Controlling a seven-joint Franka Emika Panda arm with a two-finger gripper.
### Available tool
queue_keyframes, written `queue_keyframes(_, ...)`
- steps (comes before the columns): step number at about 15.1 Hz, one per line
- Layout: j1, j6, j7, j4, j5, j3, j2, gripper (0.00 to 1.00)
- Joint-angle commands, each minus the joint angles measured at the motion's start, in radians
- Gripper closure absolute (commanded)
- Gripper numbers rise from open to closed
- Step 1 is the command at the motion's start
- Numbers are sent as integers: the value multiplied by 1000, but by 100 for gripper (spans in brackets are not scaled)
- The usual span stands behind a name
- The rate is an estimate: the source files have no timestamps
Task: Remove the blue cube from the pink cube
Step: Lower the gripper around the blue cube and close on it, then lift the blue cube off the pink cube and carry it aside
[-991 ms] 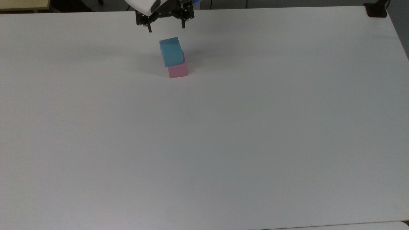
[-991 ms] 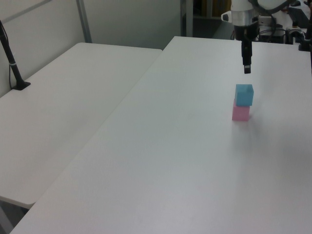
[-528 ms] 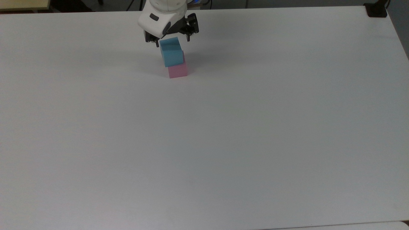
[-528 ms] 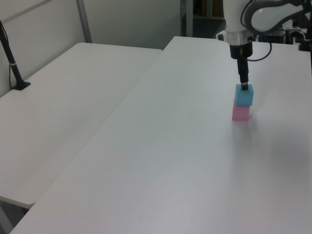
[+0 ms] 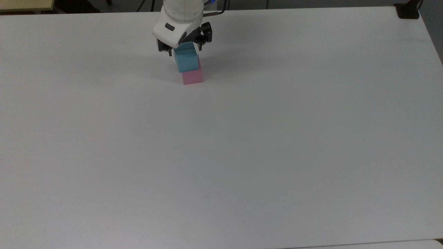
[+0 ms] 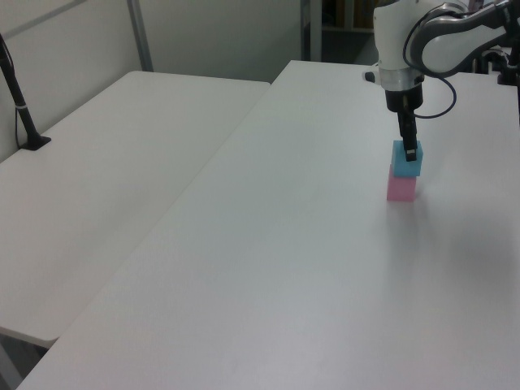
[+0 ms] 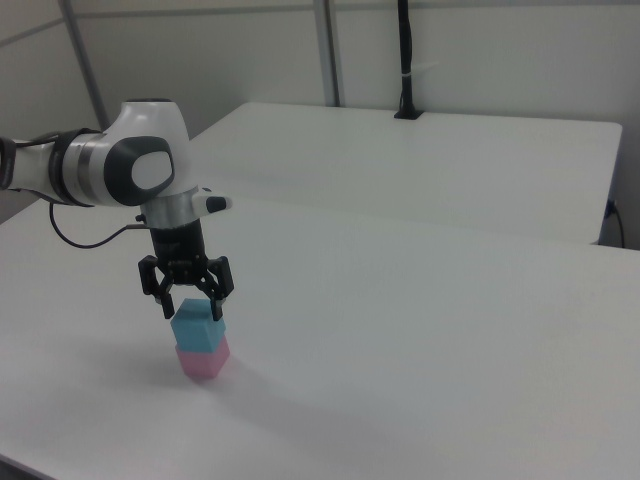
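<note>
Two fingers of the claw [image 7: 188,308], spread wide, have descended from above to straddle the blue cube [image 7: 196,327], which sits between them atop the pink cube [image 7: 203,358] directly beneath. Judgement: grasp imminent, closure not yet made.

No readable text, label, brand, number or sign; cube faces plain; arm housing seemingly unmarked, though small.
</note>
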Motion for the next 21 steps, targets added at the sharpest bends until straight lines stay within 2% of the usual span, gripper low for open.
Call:
queue_keyframes(1, 17, 44, -16, -30, -17, -8, -8, 40)
queue_keyframes(2, 23, 49, -16, -35, -17, -8, -6, 53)
queue_keyframes(3, 26, 49, -16, -35, -17, -8, -6, 60)
queue_keyframes(9, 17, 32, -3, -26, -13, -8, -38, 64)
queue_keyframes(12, -32, -50, -26, 42, -5, -31, -87, 64)
queue_keyframes(14, -54, -98, -77, 91, 1, -104, -118, 64)
queue_keyframes(16, -92, -129, -132, 134, -2, -162, -111, 64)
queue_keyframes(19, -100, 13, -251, 137, -17, -326, -63, 64)
queue_keyframes(20, -100, 59, -331, 141, -26, -389, -39, 63)
queue_keyframes(21, -100, 76, -394, 140, -31, -428, -11, 63)
